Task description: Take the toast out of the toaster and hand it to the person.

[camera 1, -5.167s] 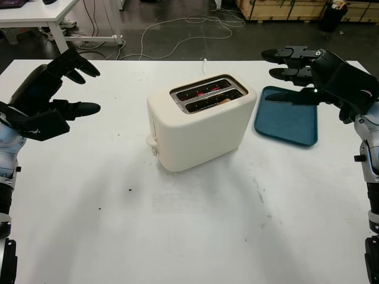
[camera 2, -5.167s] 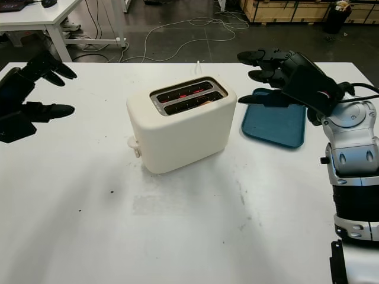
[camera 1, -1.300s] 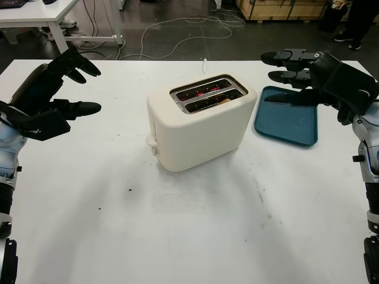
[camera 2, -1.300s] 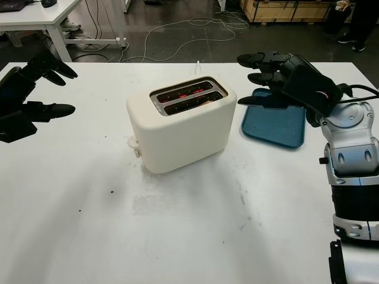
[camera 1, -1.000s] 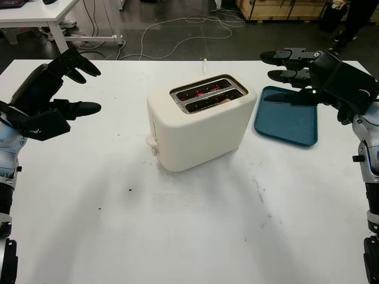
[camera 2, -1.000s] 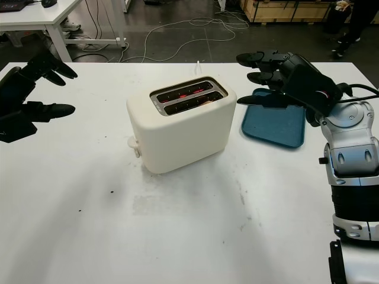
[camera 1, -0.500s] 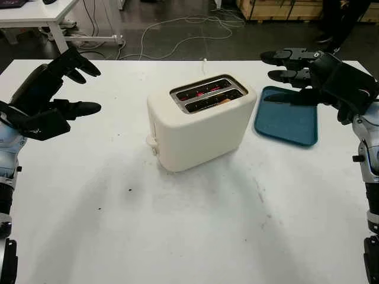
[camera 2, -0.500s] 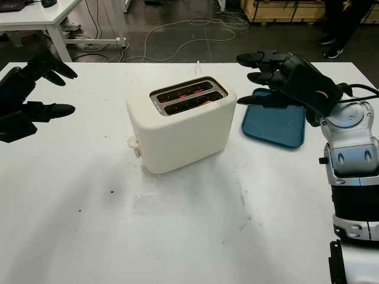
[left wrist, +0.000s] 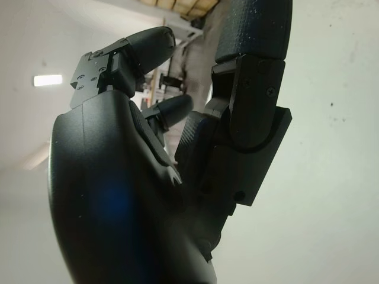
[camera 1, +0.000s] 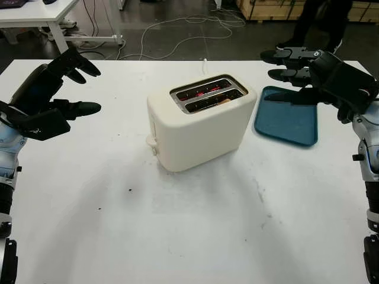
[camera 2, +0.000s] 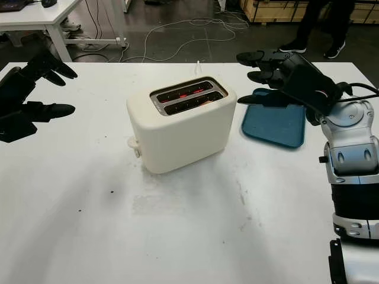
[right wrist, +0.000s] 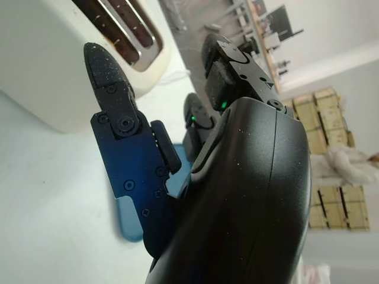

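Toaster (camera 1: 200, 127) stands mid-table (camera 1: 177, 236), slots open from above. My right hand (camera 1: 323, 77) hangs over blue tray (camera 1: 287, 121); left hand (camera 1: 44, 94) well apart.

A white table (camera 1: 195, 236) is seen in the foreground. A blue tray (camera 1: 288, 121) is laid flat on the table, toward its far right part. Small dark specks (camera 1: 129, 190) are scattered on the table's left half. Beyond the table, cables (camera 1: 177, 26) are strewn over a dark floor, and another white table (camera 1: 35, 13) is placed at the far left.

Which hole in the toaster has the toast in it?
The front slot, nearer the robot, shows the toast at its right end. The back slot shows just glowing red.
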Robot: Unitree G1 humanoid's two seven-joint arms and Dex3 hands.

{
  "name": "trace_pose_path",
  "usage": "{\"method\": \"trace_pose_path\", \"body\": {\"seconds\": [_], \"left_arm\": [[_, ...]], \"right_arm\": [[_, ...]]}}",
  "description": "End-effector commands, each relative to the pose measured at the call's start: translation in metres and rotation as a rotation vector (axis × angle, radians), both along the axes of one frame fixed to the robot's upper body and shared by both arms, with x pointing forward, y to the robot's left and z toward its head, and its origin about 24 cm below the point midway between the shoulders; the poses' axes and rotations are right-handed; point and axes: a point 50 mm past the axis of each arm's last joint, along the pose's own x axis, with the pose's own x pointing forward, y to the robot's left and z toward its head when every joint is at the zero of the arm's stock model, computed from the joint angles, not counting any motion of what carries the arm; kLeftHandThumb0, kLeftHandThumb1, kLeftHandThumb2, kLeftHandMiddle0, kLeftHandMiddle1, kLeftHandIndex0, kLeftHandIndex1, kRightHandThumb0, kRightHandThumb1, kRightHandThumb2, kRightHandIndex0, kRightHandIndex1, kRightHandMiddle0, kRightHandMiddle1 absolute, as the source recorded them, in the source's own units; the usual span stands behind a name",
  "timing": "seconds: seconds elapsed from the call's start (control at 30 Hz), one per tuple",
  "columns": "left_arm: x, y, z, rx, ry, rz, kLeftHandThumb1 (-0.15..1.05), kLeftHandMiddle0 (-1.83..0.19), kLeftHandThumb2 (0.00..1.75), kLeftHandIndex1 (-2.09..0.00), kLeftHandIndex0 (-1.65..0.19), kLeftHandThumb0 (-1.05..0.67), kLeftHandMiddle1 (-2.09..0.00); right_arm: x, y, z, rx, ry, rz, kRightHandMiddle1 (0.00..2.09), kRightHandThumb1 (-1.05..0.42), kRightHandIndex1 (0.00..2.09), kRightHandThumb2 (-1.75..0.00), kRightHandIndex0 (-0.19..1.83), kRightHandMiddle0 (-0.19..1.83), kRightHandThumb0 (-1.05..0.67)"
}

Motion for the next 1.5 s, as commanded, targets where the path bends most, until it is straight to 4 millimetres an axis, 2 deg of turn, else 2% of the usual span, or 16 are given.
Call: {"method": "trace_pose_path", "body": {"seconds": [0.0,0.27,1.17,1.47], "left_arm": [[-0.0010,0.0002,0.0007,-0.007,-0.008,-0.004,0.92,0.00,0.33,-1.42,0.00,-1.05,-1.55],[-0.0009,0.0001,0.0001,-0.006,-0.002,0.000,0.92,0.00,0.33,-1.42,0.00,-1.05,-1.55],[-0.0016,0.0013,-0.0022,-0.008,-0.005,-0.004,0.92,0.00,0.33,-1.41,0.00,-1.05,-1.57],[-0.0019,0.0014,-0.0022,-0.019,0.000,-0.005,0.92,0.00,0.32,-1.43,0.00,-1.05,-1.57]], "right_arm": [[-0.0002,0.0010,0.0086,-0.016,-0.033,0.005,0.01,-0.76,0.02,0.00,0.45,0.46,-0.51],[0.0003,0.0000,0.0073,-0.007,-0.033,0.007,0.00,-0.76,0.02,0.00,0.45,0.46,-0.48],[-0.0006,-0.0009,0.0050,0.011,-0.021,-0.010,0.01,-0.76,0.03,0.00,0.45,0.46,-0.59],[-0.0011,-0.0005,0.0046,0.025,-0.012,-0.007,0.01,-0.76,0.02,0.00,0.44,0.46,-0.56]]}}
